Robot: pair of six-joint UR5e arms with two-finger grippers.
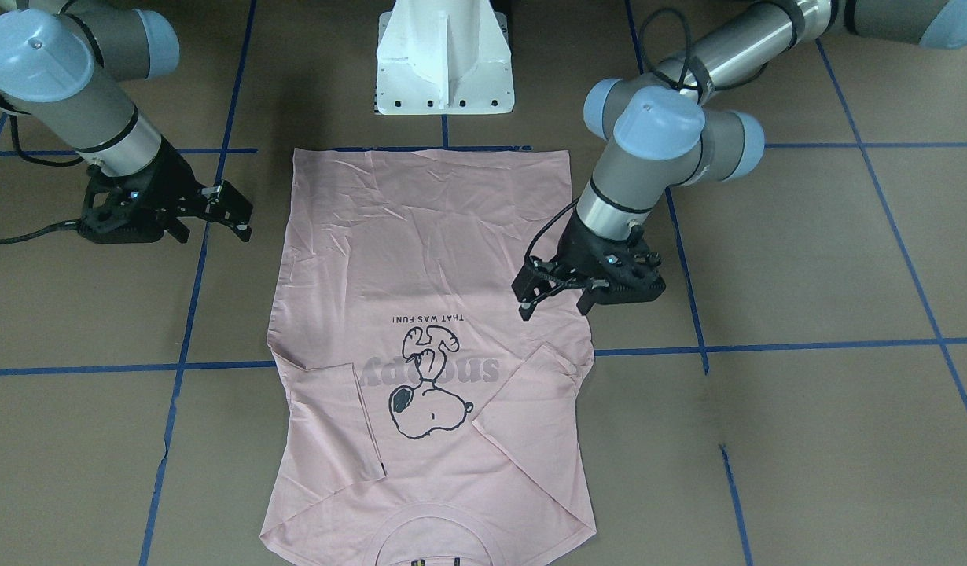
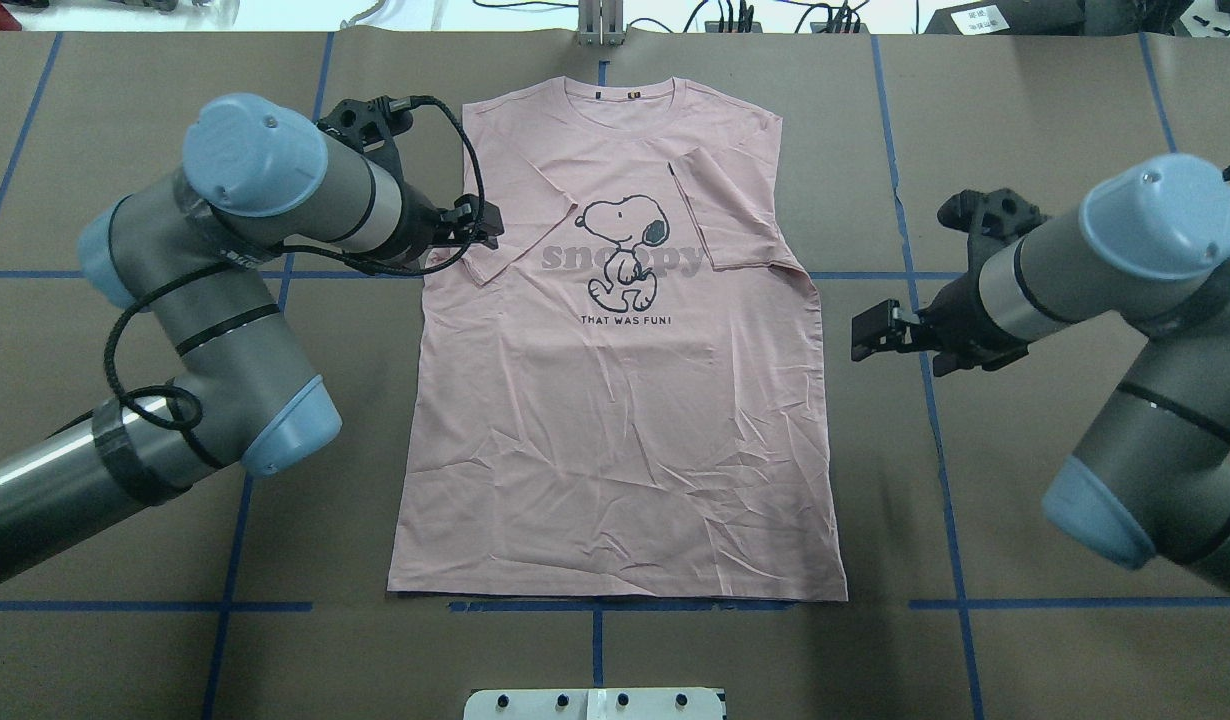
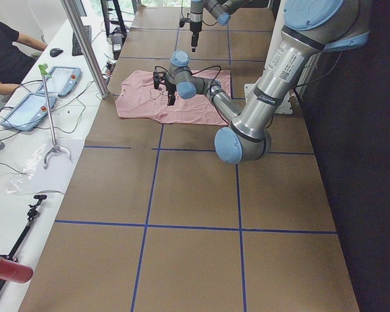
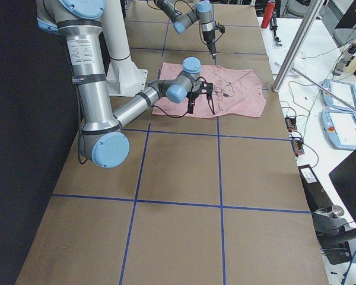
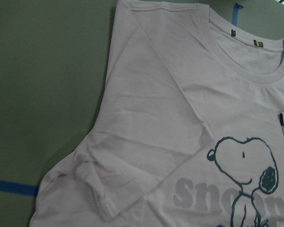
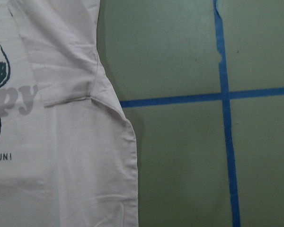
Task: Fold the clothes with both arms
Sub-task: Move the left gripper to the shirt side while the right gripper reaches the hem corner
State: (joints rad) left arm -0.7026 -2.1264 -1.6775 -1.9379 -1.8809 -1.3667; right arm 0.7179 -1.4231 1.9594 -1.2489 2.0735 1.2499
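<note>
The pale pink T-shirt [image 1: 428, 259] [image 2: 615, 430] lies flat on the table with its dog print up. Both sleeves are folded inward over the chest. A small black sleeve tag [image 2: 671, 170] shows on the folded sleeve on my right. My left gripper [image 1: 554, 303] [image 2: 480, 228] hovers at the shirt's left edge, beside the folded left sleeve [image 5: 104, 198]. It looks open and empty. My right gripper [image 1: 212, 224] [image 2: 870, 335] hangs over bare table just off the shirt's right edge [image 6: 128, 156]. It also looks open and empty.
The white pedestal base [image 1: 444, 63] stands at the shirt's hem end. Blue tape lines [image 2: 925, 400] cross the brown table. A side bench with tablets [image 3: 45, 91], a metal pole [image 3: 84, 45] and a person [image 3: 6, 52] lie beyond the collar end.
</note>
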